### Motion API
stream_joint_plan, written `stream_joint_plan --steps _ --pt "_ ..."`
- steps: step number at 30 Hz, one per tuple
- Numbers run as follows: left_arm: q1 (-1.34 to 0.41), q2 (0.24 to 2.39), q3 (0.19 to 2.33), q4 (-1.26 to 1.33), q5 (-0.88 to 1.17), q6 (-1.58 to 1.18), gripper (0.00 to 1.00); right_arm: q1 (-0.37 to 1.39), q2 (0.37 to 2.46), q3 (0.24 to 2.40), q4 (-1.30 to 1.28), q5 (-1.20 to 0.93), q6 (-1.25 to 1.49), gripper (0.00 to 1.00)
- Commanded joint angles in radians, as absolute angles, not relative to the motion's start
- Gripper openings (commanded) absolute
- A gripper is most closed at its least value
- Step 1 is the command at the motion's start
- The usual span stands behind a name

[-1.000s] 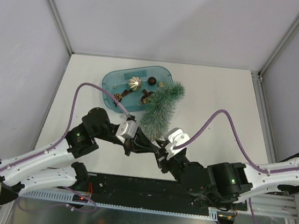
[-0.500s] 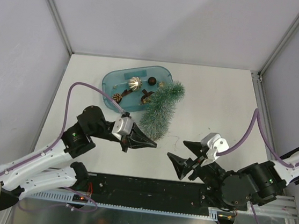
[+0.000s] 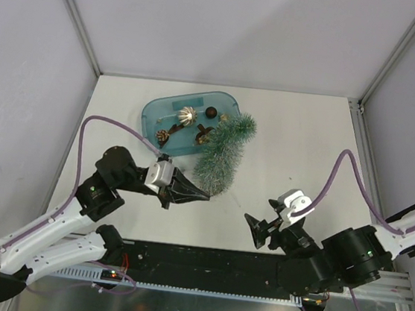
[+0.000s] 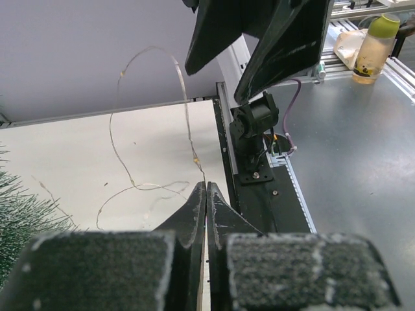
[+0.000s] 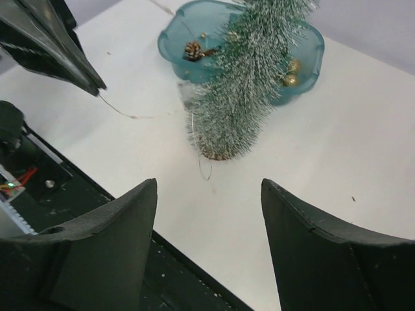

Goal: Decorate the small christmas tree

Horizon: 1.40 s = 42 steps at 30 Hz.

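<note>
Top view, read left to right; positions are given against the small christmas tree (image 3: 223, 153).

- Left gripper (image 3: 204, 196): sits just left of the tree's wood-slice base, tips pointing toward it. The fingers are pressed fully together. In the left wrist view a thin wire (image 4: 195, 155) with small beads along it runs out from between the tips, so they are pinching it. The wire loops up and across the white desk (image 3: 290, 150) toward the needles. In the right wrist view the same strand leads from the pinched tips across the desk toward the tree's base.
- Blue tub (image 3: 152, 112): on the far left side of the tree, touching it. It holds a pine cone (image 3: 163, 134), a shiny ribbed ornament (image 3: 188, 114), a dark ball (image 3: 211, 112) and small gold balls.
- Tree: stands upright on the desk, its top bent over. Its tip points to the right. A short curl of wire lies at the base.
- Right gripper (image 3: 254, 230): near and to the right of the tree's base, clear of it. The fingers are spread wide with nothing between them; only bare desk and the tree show through the gap in the right wrist view.
</note>
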<state>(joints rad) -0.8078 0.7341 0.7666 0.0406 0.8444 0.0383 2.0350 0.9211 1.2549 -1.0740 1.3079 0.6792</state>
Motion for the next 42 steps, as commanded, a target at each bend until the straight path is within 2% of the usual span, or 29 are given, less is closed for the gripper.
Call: stream_joint_plan --steps 1,4,9,22,29,37,42 --pt "-0.788 0.716 0.772 0.041 0.851 0.061 0.0 1.989 0.97 1.231 -1.209 1.295 0.866 0.7" --pt "-0.78 0.709 0.772 0.041 0.849 0.06 0.0 1.939 0.965 1.164 -1.138 1.246 0.827 0.7" --pt "-0.764 0.696 0.77 0.041 0.85 0.052 0.0 1.817 0.886 1.037 -0.829 1.116 0.586 0.68" --pt "-0.744 0.666 0.759 0.041 0.849 0.041 0.0 1.63 0.863 0.897 -0.444 0.941 0.339 0.61" --pt "-0.736 0.652 0.748 0.041 0.832 0.041 0.0 1.616 0.876 0.891 -0.384 0.895 0.31 0.58" --pt "-0.721 0.637 0.731 0.041 0.82 0.039 0.0 1.671 0.813 0.891 -0.427 0.928 0.347 0.59" --pt "-0.711 0.631 0.725 0.041 0.823 0.029 0.0 1.672 0.85 0.891 -0.395 0.922 0.325 0.6"
